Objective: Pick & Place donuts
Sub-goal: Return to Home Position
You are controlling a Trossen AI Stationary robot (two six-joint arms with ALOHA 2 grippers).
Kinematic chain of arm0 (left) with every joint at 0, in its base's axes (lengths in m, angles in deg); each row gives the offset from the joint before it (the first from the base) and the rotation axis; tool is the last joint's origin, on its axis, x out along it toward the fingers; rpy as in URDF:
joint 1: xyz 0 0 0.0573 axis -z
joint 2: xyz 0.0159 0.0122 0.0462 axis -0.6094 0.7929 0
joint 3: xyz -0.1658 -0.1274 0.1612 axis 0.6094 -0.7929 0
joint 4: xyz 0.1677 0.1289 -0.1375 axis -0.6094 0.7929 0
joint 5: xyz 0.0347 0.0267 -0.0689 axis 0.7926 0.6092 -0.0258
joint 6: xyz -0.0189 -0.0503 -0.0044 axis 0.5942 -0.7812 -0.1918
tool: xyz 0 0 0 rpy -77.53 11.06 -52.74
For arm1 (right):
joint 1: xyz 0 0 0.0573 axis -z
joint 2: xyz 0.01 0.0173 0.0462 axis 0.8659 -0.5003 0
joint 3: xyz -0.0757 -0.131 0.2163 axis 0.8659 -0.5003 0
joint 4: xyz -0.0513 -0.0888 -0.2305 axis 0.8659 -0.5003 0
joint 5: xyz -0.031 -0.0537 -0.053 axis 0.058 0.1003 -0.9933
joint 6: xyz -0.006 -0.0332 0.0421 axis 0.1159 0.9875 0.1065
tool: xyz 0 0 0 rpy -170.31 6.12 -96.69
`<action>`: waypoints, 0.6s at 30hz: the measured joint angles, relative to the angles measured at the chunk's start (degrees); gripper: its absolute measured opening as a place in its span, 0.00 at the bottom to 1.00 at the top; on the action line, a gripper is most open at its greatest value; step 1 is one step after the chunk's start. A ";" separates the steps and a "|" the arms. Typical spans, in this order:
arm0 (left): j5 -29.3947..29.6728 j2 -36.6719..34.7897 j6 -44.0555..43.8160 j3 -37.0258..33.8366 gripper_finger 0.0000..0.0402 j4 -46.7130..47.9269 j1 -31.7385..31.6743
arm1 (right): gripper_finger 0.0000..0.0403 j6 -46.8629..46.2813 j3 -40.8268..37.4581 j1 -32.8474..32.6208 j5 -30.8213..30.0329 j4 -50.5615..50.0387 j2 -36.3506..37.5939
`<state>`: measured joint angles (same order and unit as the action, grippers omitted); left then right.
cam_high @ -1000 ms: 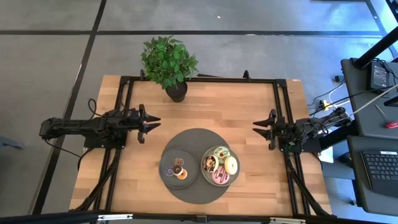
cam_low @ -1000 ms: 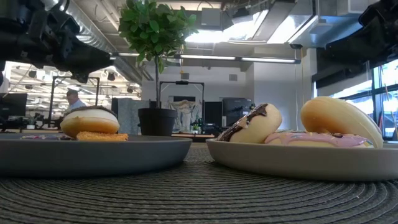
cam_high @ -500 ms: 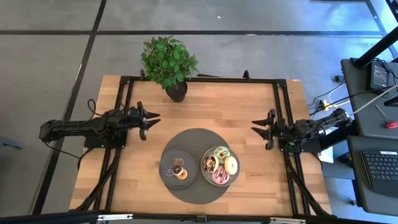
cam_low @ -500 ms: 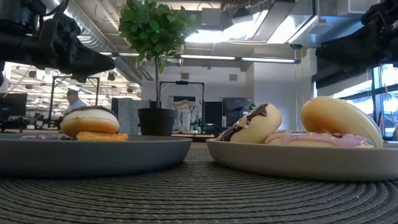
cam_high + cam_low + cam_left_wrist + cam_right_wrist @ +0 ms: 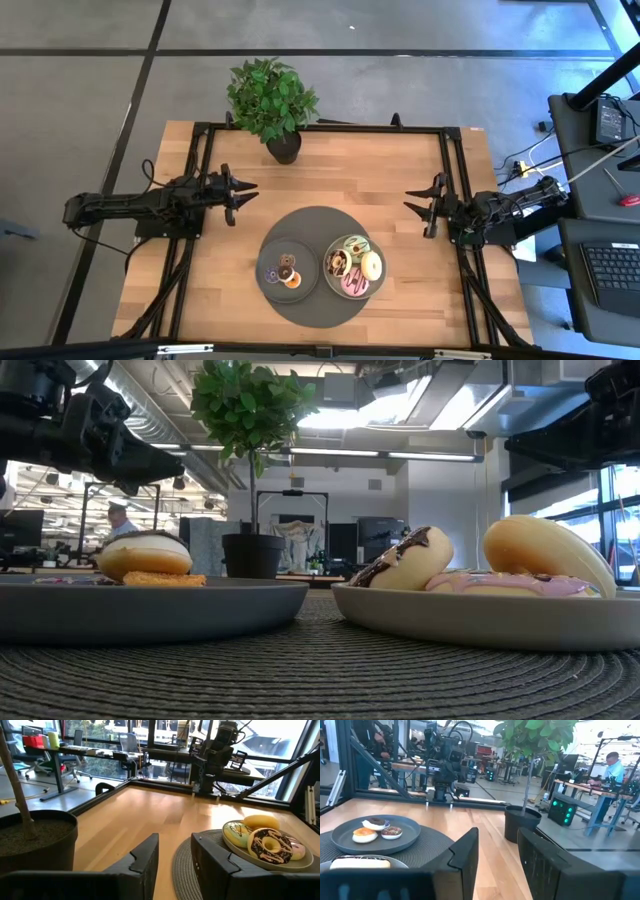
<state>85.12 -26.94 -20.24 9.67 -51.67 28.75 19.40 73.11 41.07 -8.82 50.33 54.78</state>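
The left gripper at mid-left and the right gripper at mid-right are seen parted and empty, with the donuts plated at lower centre.

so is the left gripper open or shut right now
Open. In the left wrist view the left gripper has a clear gap between its fingers, with bare table showing through and nothing held.

Bright even overhead light, faint soft shadows, glare from windows
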 joint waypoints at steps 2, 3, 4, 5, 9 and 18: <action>0.00 0.00 0.00 0.00 0.28 -0.02 0.00 | 0.34 -0.03 0.00 0.00 0.02 0.00 0.00; -0.01 0.00 0.00 0.00 0.28 -0.02 0.00 | 0.34 -0.03 0.00 0.00 0.03 0.00 0.00; -0.02 0.00 0.00 0.00 0.28 -0.02 0.00 | 0.34 -0.03 0.00 0.00 0.03 0.00 0.00; -0.02 0.00 0.00 0.00 0.28 -0.02 0.00 | 0.34 -0.03 0.00 0.00 0.04 0.00 0.00; -0.02 0.00 0.00 0.02 0.28 -0.02 0.00 | 0.34 -0.03 0.00 0.00 0.09 0.00 0.00; -0.02 0.00 0.00 0.02 0.28 -0.04 0.00 | 0.34 -0.03 0.00 0.00 0.09 0.00 0.00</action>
<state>85.09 -26.94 -20.24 9.70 -51.71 28.75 19.37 73.11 41.07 -8.74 50.33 54.78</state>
